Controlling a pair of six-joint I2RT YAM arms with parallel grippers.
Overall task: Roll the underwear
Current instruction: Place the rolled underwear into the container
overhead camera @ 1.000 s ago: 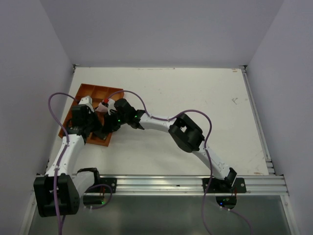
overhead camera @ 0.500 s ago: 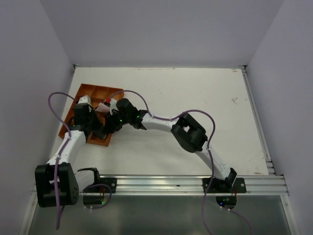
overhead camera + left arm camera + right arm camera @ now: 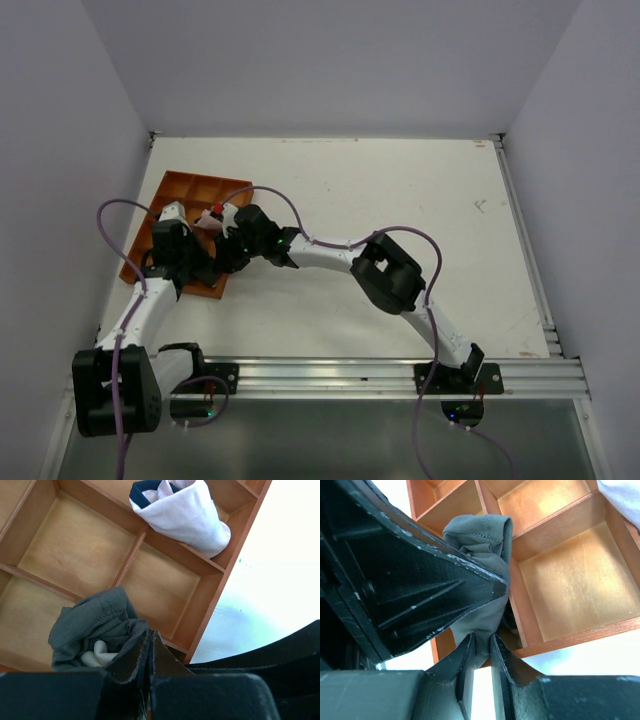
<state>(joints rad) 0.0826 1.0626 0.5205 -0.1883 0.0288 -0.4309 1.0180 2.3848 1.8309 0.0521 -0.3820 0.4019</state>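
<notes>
Underwear [image 3: 480, 535] x1 over 1 tray [image 3: 75, 545], R tool [image 3: 482, 642] pinching it, L tool [image 3: 150, 637] closed, 1 pale cloth [image 3: 185, 515]

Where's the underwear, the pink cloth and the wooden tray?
underwear [image 3: 95, 625], left wrist view, crumpled grey middle.
pink cloth [image 3: 182, 515], left wrist view, its side.
wooden tray [image 3: 75, 555], left wrist view, bare compartment floor.

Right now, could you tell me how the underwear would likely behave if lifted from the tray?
Probably floppy: the underwear sits crumpled in soft folds. Likely light: thin fabric, pinched narrowly by the right tool. It could unroll; nothing binds it.
</notes>
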